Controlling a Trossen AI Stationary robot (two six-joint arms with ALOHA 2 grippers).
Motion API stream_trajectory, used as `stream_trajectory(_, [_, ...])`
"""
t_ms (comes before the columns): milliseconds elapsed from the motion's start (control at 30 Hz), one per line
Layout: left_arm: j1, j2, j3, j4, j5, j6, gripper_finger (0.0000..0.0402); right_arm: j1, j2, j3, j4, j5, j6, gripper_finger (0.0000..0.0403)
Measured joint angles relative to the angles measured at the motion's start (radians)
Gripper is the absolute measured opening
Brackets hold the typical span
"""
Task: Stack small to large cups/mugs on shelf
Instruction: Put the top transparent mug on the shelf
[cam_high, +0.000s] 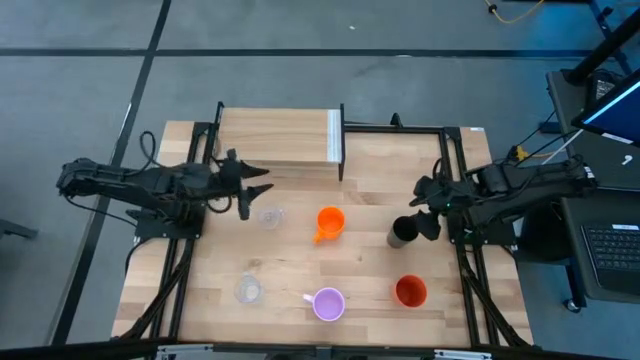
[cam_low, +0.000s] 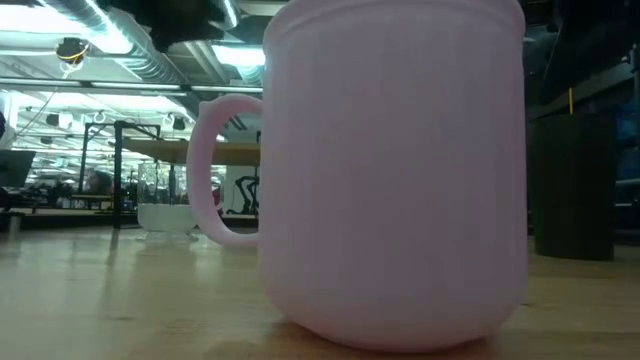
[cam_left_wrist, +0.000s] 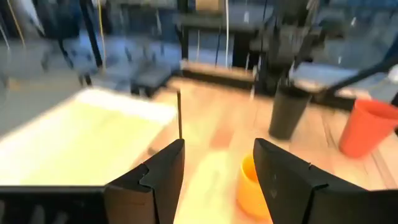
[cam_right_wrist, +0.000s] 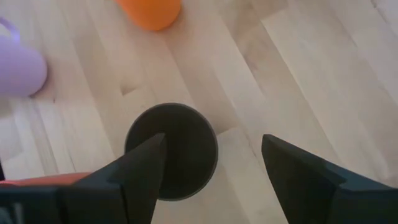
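The light-wood shelf (cam_high: 280, 140) stands at the table's far side. On the table stand two clear glasses (cam_high: 270, 216) (cam_high: 248, 290), an orange mug (cam_high: 330, 222), a black tumbler (cam_high: 403, 231), a lilac mug (cam_high: 328, 303) and a red-orange cup (cam_high: 411, 291). My left gripper (cam_high: 255, 190) is open and empty, by the shelf's near edge, above the far clear glass. My right gripper (cam_high: 427, 218) is open, just right of and above the black tumbler (cam_right_wrist: 171, 152), whose open mouth shows below its fingers. The lilac mug (cam_low: 390, 180) fills the low view.
A black metal frame (cam_high: 445, 150) borders the table behind and at both sides. The left wrist view shows the shelf top (cam_left_wrist: 87, 143), the orange mug (cam_left_wrist: 252, 186), the black tumbler (cam_left_wrist: 287, 112) and the red-orange cup (cam_left_wrist: 367, 127). Bare wood lies between the cups.
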Motion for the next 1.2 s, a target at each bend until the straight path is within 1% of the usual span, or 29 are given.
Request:
stream_trajectory(100, [0.02, 0.086, 0.104, -0.236, 0.024, -0.161, 0.0185, 0.0, -0.004, 0.0, 0.001, 0.0, 0.01, 0.0266])
stream_trajectory(200, [0.04, 0.185, 0.188, -0.464, 0.024, -0.272, 0.0185, 0.0, -0.004, 0.0, 0.001, 0.0, 0.015, 0.0266])
stream_trajectory(333, [0.046, 0.268, 0.25, -0.604, 0.027, -0.376, 0.0185, 0.0, -0.004, 0.0, 0.001, 0.001, 0.014, 0.0266])
stream_trajectory(467, [0.035, 0.306, 0.264, -0.61, 0.037, -0.419, 0.0185, 0.0, -0.004, 0.0, 0.001, 0.001, 0.013, 0.0266])
stream_trajectory(633, [0.032, 0.32, 0.263, -0.612, 0.102, -0.43, 0.0185, 0.0, -0.004, 0.0, 0.001, 0.001, 0.011, 0.0266])
stream_trajectory(733, [0.032, 0.319, 0.263, -0.612, 0.138, -0.478, 0.0185, 0.0, -0.004, 0.0, 0.001, 0.002, 0.01, 0.0266])
stream_trajectory(833, [0.031, 0.319, 0.263, -0.612, 0.129, -0.523, 0.0185, 0.0, -0.004, 0.0, 0.001, 0.002, 0.007, 0.0266])
stream_trajectory(967, [0.028, 0.319, 0.263, -0.611, 0.098, -0.527, 0.0185, 0.0, -0.004, 0.0, 0.001, 0.002, 0.008, 0.0266])
stream_trajectory(1133, [0.01, 0.332, 0.263, -0.611, 0.096, -0.529, 0.0185, 0.0, -0.004, 0.0, 0.001, 0.002, 0.009, 0.0266])
stream_trajectory(1200, [-0.003, 0.344, 0.262, -0.608, 0.079, -0.546, 0.0185, 0.0, -0.004, 0.0, 0.001, 0.002, 0.009, 0.0266])
